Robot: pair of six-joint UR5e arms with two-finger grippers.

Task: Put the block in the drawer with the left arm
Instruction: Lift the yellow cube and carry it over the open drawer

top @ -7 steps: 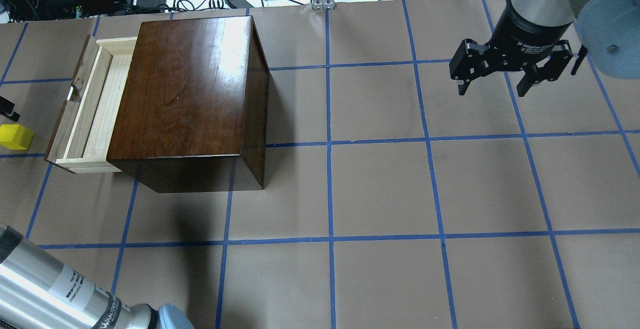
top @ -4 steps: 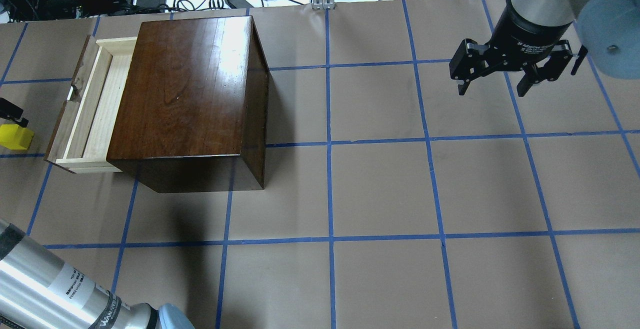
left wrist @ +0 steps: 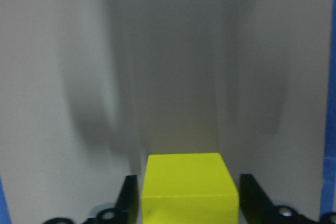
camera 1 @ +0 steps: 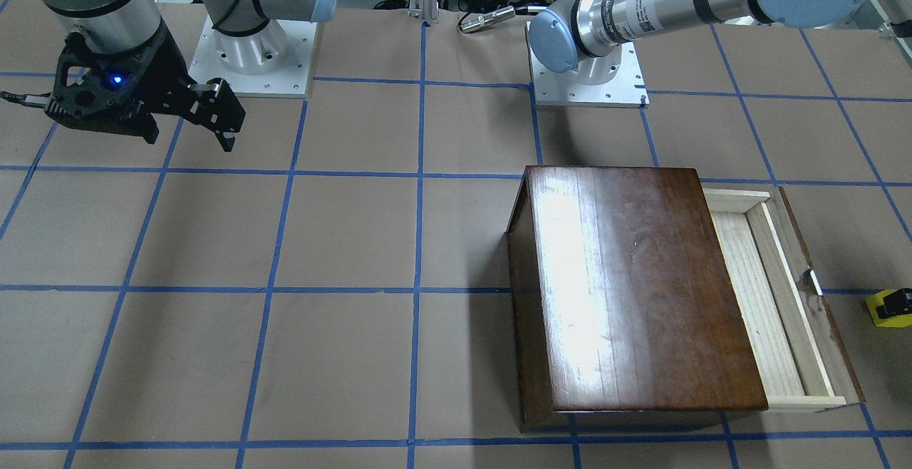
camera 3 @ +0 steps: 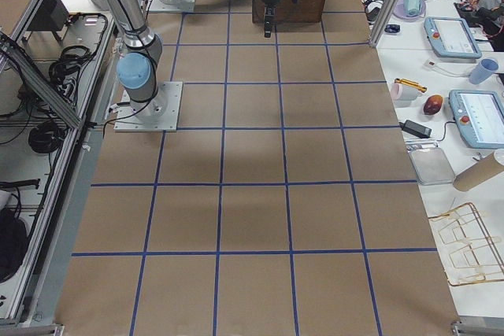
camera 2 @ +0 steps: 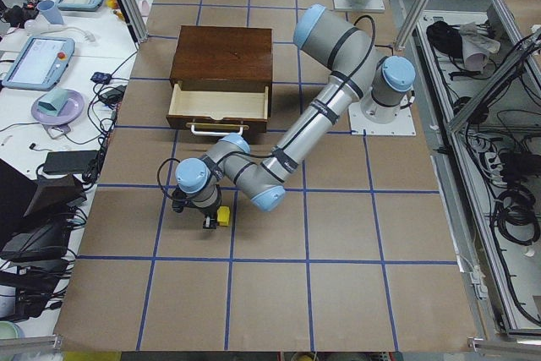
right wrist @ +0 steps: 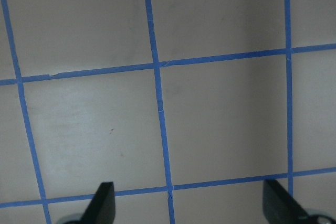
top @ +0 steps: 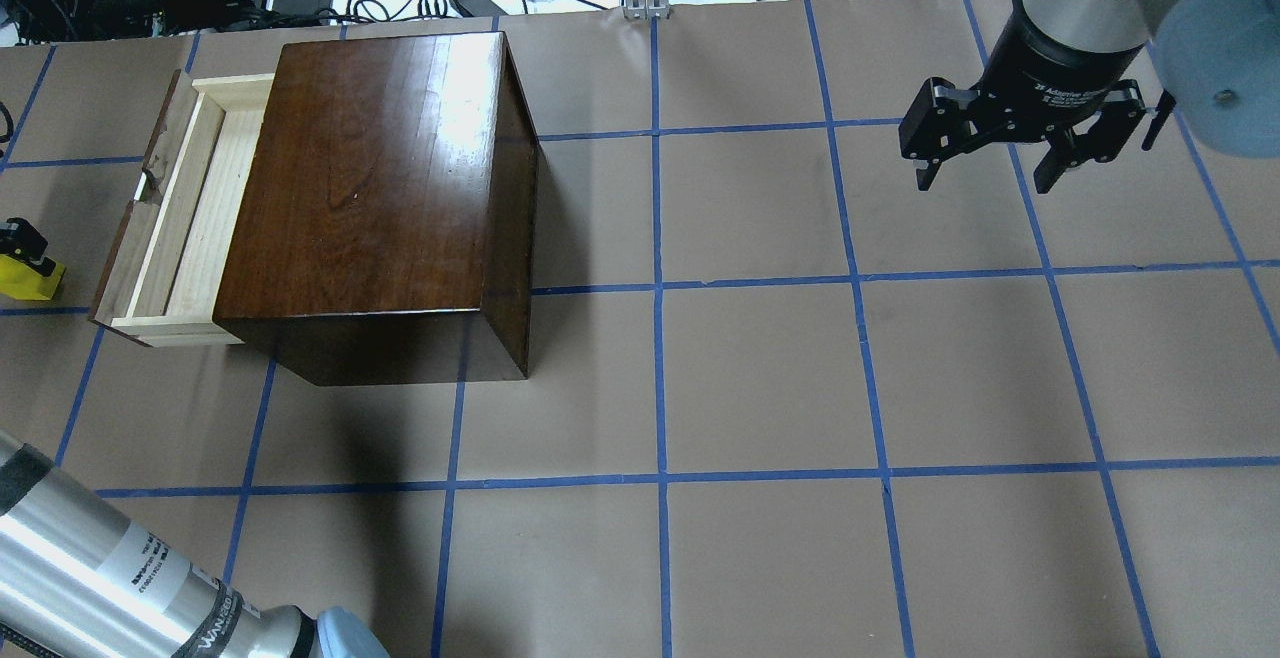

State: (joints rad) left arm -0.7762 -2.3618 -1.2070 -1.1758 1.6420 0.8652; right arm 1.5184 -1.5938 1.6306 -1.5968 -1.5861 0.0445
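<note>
Reading the markings: the collar above the right gripper (top: pixel 985 181) carries white lettering that includes "Adaptive"; the white label on the left arm (top: pixel 90 568) is too small to read. The left gripper (left wrist: pixel 190 205) is cut off at the overhead frame's left edge. In its wrist view its fingers (left wrist: pixel 251 198) flank the block (left wrist: pixel 190 182) closely; whether they clamp it cannot be told. The block, a cube with no long axis, sits on the table (top: pixel 760 378) at mid-left, near the drawer (top: pixel 190 228) front, its faces square to the fingers. The drawer stands pulled out toward frame left, long axis top-to-bottom. The right gripper's jaws stand apart at upper right.
</note>
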